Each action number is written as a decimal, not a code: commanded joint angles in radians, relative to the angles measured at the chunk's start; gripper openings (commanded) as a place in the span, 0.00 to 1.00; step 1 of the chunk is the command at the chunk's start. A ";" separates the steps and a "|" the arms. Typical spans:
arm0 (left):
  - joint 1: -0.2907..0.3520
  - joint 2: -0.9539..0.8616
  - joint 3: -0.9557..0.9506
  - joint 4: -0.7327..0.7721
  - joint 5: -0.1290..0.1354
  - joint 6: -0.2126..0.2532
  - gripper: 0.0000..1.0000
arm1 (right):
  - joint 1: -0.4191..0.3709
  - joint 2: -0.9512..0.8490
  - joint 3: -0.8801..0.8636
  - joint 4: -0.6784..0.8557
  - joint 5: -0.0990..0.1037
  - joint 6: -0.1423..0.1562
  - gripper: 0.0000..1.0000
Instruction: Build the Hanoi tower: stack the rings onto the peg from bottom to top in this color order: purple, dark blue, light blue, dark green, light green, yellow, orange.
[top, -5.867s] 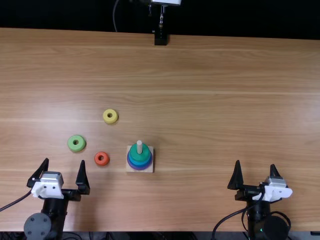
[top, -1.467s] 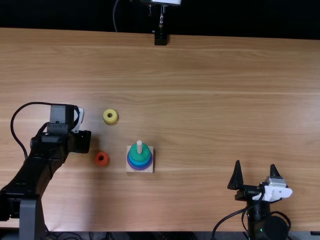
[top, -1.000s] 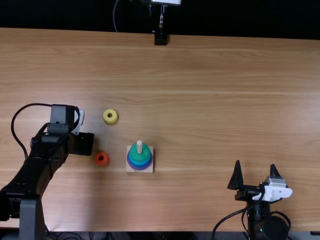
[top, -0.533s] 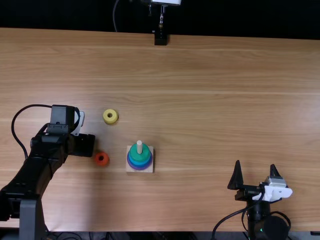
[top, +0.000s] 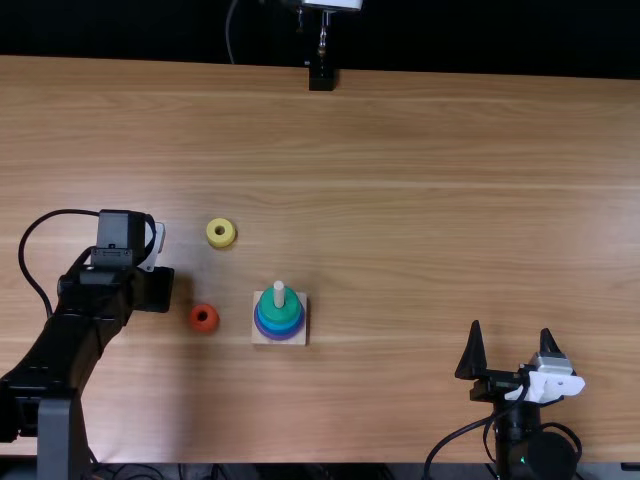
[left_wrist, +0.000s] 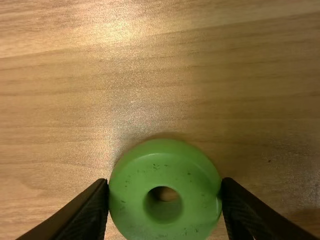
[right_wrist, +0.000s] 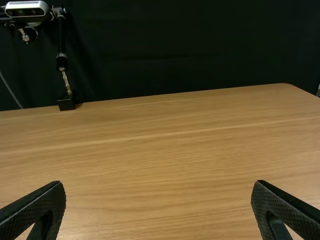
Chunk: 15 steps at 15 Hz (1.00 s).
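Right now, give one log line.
left gripper: shut on light green ring; right gripper: open; peg: dark green ring topmost; loose: yellow ring, orange ring

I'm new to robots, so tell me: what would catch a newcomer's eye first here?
Probably the bright ring stack, purple at the bottom and dark green on top, just left of the middle in the top view. Then the light green ring, large in the left wrist view, between the fingers of the left gripper.

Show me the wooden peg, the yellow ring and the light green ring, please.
Wooden peg (top: 279, 294): top view, on its pale shaft.
Yellow ring (top: 229, 234): top view, on its face beside the hole.
Light green ring (left_wrist: 165, 173): left wrist view, on its face beside the hole.
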<state>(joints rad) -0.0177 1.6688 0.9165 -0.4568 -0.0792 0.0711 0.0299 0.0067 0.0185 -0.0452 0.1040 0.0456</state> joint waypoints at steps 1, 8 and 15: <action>0.007 0.009 0.010 0.000 -0.013 -0.001 0.00 | -0.005 -0.007 -0.008 0.004 -0.006 -0.003 1.00; -0.005 -0.093 0.176 -0.296 -0.011 -0.003 0.00 | -0.005 -0.007 -0.008 0.004 -0.006 -0.003 1.00; -0.131 -0.144 0.576 -0.808 0.006 -0.020 0.00 | -0.005 -0.007 -0.008 0.004 -0.006 -0.003 1.00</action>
<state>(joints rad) -0.1379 1.5501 1.4551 -1.2682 -0.0780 0.0624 0.0299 0.0063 0.0181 -0.0448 0.1043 0.0460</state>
